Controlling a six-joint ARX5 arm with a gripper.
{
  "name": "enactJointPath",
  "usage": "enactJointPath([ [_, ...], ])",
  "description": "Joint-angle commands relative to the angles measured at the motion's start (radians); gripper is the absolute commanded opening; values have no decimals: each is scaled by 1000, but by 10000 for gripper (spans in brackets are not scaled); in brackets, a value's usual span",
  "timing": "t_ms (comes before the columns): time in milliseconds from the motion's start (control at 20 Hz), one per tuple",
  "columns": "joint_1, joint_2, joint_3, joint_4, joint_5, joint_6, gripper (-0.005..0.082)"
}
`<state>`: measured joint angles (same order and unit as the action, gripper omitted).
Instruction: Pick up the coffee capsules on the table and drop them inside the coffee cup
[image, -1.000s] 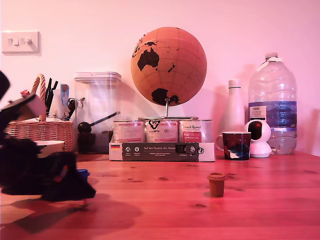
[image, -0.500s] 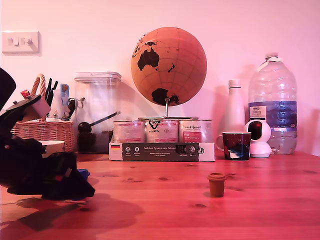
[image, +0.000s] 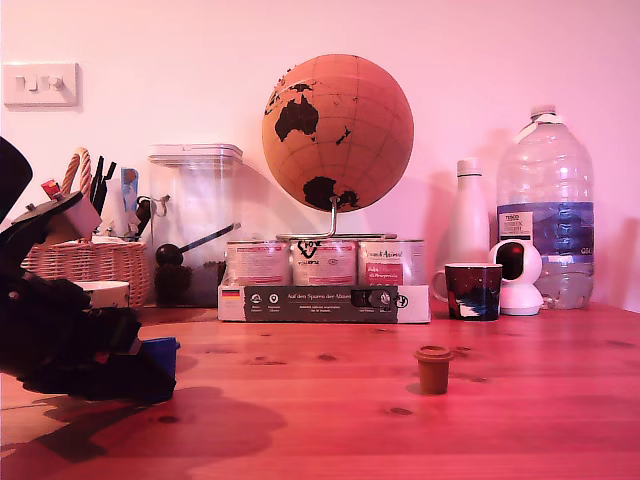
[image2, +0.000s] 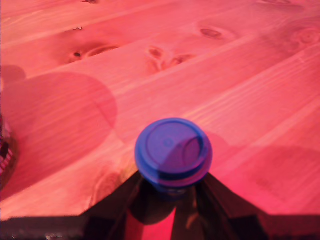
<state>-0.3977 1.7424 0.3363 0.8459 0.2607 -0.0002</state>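
Small dark blue flanged plastic capsule (image2: 172, 150): in the wrist view it sits between the two dark fingers (image2: 122, 200) of the black gripper (image2: 167, 197), round flat end toward the camera, one finger pressed against each side of its body. The pincer is closed on it. Below and behind the capsule in that view is red-toned pine table (image2: 210, 75) with knots and plank seams; the capsule's shadow falls on the boards beside it.

In the exterior view the same capsule (image: 160, 347) shows only as a small blue patch at the tip of the gripper (image: 150, 365), low at that view's far left, just above the tabletop (image: 330, 420). Whether it touches the wood cannot be told there.

Small brown flanged capsule (image: 433, 368): seen only in the exterior view. It stands upright on the table, flange up, right of centre, well apart from the gripper.

Wide cup with pale rim (image: 105, 292): a slice of it shows behind the arm at the exterior view's left, mostly hidden; colour and drawing cannot be made out.

Also only in the exterior view, along the wall: woven wicker basket (image: 90, 262) with utensils, clear plastic lidded canister (image: 195, 225), cork-coloured globe on a metal stand (image: 338, 130) over a row of tins (image: 322, 262), small dark handled mug (image: 472, 290), white bottle (image: 468, 215), large clear water bottle (image: 546, 205).
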Motion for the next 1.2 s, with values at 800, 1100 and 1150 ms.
enactJointPath([
  [800,53,-446,-6,-239,-16,29,105],
  [1100,195,-547,-6,-343,-27,34,104],
  [1150,219,-552,-6,-354,-27,34,104],
])
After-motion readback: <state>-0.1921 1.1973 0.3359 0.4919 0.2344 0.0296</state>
